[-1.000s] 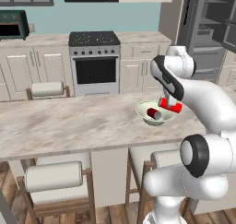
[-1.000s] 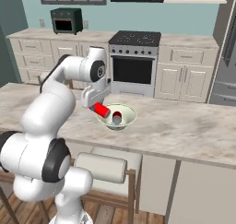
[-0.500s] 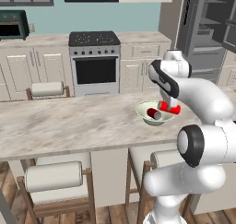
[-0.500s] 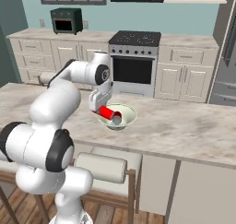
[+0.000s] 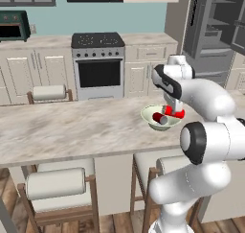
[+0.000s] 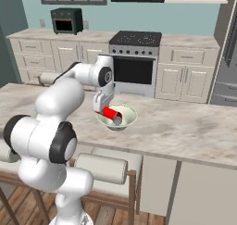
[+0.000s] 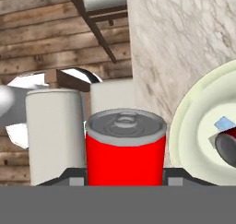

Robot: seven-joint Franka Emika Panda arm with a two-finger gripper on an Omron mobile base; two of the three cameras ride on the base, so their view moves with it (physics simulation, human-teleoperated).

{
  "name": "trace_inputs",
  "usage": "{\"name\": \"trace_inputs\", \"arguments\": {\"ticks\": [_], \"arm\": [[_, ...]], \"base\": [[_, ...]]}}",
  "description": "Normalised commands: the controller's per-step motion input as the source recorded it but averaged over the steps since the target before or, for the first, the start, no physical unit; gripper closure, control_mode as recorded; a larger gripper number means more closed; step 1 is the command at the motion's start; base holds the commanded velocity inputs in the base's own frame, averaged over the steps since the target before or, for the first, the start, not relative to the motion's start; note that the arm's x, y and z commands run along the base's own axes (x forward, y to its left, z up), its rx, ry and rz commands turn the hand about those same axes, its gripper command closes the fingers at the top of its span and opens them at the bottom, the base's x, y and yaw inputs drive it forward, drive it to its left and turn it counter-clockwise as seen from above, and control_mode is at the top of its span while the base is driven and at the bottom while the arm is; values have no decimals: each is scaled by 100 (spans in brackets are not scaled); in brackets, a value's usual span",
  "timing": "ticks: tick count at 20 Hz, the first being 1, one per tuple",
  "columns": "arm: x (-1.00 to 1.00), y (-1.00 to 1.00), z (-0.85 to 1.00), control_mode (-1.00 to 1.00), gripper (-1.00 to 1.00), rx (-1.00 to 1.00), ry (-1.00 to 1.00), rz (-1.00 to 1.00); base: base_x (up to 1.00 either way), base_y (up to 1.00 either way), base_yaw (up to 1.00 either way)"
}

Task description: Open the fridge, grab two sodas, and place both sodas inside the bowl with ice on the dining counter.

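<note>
The pale cream-green bowl (image 5: 149, 113) (image 6: 130, 113) (image 7: 193, 126) stands on the beige marbled dining counter (image 5: 72, 129) (image 6: 185, 127). One red soda (image 5: 160, 118) (image 7: 229, 147) lies on its side in the bowl beside a pale blue ice bit (image 7: 224, 123). My gripper (image 5: 173, 113) (image 6: 101, 107) (image 7: 125, 178) is shut on the second red soda (image 5: 178, 114) (image 6: 110, 113) (image 7: 125, 151), which hangs well above the counter, higher than the bowl's rim. The grey fridge (image 5: 210, 30) (image 6: 227, 57) stands behind with its door open.
Cushioned wooden stools (image 5: 56, 184) (image 6: 101, 168) (image 7: 55, 126) are tucked under the counter's near edge. Beyond the counter are a black stove (image 5: 98, 64) (image 6: 134, 57), cream cabinets (image 6: 185, 80) and a toaster oven (image 6: 67, 20).
My gripper with the soda has sunk slightly toward the bowl, and the arm's upper links have swung round. The can in the bowl has not moved.
</note>
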Motion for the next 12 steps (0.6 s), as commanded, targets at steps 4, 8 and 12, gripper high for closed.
{"name": "trace_inputs", "arguments": {"ticks": [4, 8, 12], "arm": [[22, 0, -12, -100, 100, 0, 0, 0], [15, 0, -17, -100, 100, -2, 0, 0], [19, 0, -22, -100, 100, -4, 0, 0]], "base": [[0, 0, 0], [0, 0, 0], [0, 0, 0]]}}
